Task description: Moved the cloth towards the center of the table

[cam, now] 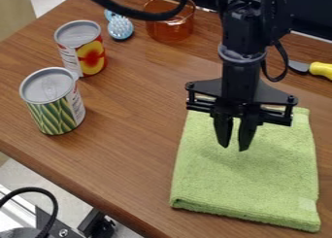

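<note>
One fixed camera — above the table, fairly near, facing down aslant.

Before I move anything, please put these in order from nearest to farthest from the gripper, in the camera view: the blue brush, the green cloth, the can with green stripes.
1. Green cloth: right below the gripper.
2. Can with green stripes: at the left of the view.
3. Blue brush: upper left, beside the orange container.

Matte black arm with looping black cables.
</note>
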{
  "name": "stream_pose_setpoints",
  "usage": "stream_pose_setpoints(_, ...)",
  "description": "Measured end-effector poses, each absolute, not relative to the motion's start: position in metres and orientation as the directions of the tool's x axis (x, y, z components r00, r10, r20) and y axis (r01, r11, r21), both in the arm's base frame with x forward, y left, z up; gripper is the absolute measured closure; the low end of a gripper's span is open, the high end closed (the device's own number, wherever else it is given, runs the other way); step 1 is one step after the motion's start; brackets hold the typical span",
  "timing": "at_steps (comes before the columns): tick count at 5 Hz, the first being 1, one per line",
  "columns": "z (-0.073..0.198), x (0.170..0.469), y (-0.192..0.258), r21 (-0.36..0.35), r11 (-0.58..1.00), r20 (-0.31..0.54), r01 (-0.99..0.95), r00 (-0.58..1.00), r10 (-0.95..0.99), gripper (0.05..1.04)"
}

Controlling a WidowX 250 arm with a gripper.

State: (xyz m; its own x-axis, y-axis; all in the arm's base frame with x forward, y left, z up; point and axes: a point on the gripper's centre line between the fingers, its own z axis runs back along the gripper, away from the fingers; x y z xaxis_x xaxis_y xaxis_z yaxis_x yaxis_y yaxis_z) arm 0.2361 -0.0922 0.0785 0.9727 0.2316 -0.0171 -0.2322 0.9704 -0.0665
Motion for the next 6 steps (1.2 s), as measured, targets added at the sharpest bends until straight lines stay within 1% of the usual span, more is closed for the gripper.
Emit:
stream_pose_setpoints(1, 0.06, 0.232, -0.098, -0.024, 0.975, -0.042, -0.22, 0.975, 0.219, 1.027)
stream_pose_setpoints(2, 0.053, 0.23, -0.099, -0.034, 0.974, -0.041, -0.223, 0.974, 0.221, 1.03)
stream_pose_setpoints(3, 0.045, 0.233, -0.097, -0.02, 0.978, -0.073, -0.206, 0.976, 0.204, 1.03)
stream_pose_setpoints(4, 0.044, 0.237, -0.095, -0.012, 0.98, -0.059, -0.198, 0.979, 0.197, 1.03)
stream_pose_setpoints(5, 0.044, 0.251, -0.091, 0.015, 0.983, 0.004, -0.186, 0.983, 0.186, 1.03)
stream_pose_setpoints(6, 0.044, 0.267, -0.085, 0.071, 0.991, 0.047, -0.109, 0.993, 0.106, 1.031)
